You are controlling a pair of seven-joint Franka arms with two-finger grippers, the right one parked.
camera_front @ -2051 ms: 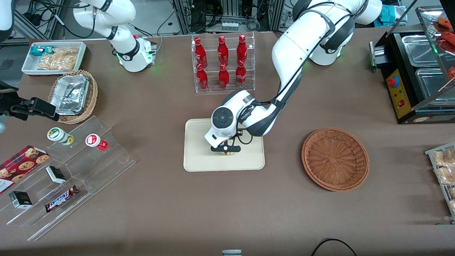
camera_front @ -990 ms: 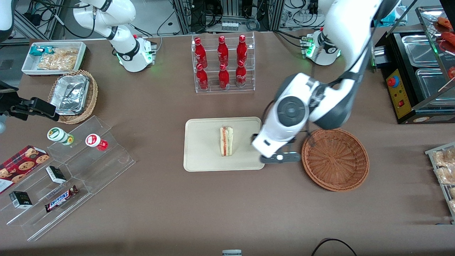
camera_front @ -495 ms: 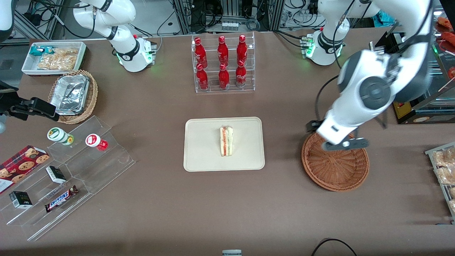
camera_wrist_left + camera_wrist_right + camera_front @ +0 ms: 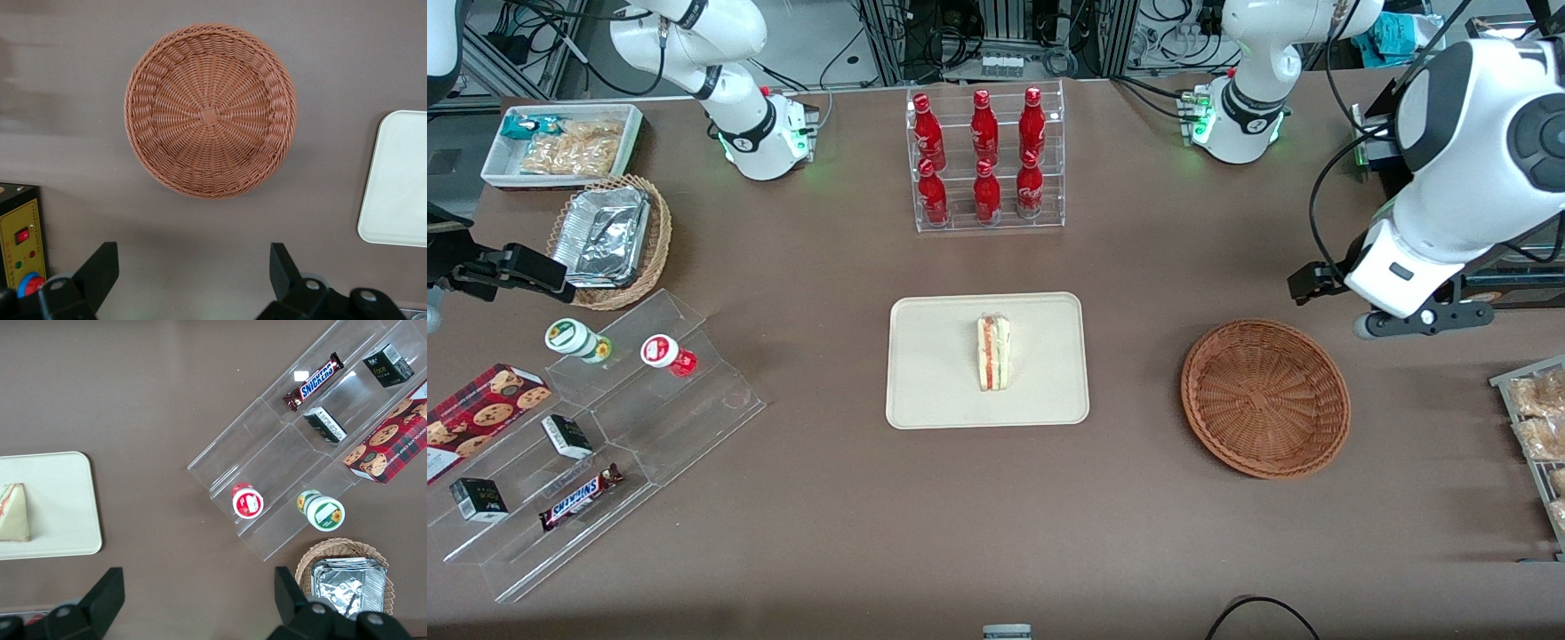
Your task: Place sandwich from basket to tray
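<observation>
The gripper [image 4: 1423, 318] hangs high above the table toward the working arm's end, just in front of the black control box [image 4: 1427, 233] with its red button, and its two black fingers [image 4: 100, 267] stand wide apart with nothing between them. Seen from the wrist camera, the fingers frame bare brown table [image 4: 200, 227], with the basket [image 4: 210, 110] lying a little way off from them. In the front view the basket [image 4: 1265, 398] sits nearer to the camera than the gripper and apart from it; its woven reddish-brown bowl holds nothing. Farther toward the middle of the table lies the tray [image 4: 934, 373], flat and cream-coloured, well apart from the basket. The sandwich [image 4: 993, 353] rests on the tray, near its middle, a white wedge with red and green layers showing along its edge; the right wrist camera shows the same sandwich [image 4: 13, 513] lying on the tray [image 4: 67, 507]. Farther from the camera than the tray stands a clear rack of red bottles [image 4: 983, 158]. Toward the parked arm's end of the table are a lighter wicker basket with foil trays [image 4: 609, 238], a white bin of snacks [image 4: 560, 142], and a clear stepped stand [image 4: 605, 444] carrying two small cups, small boxes and a chocolate bar [image 4: 580, 498].
</observation>
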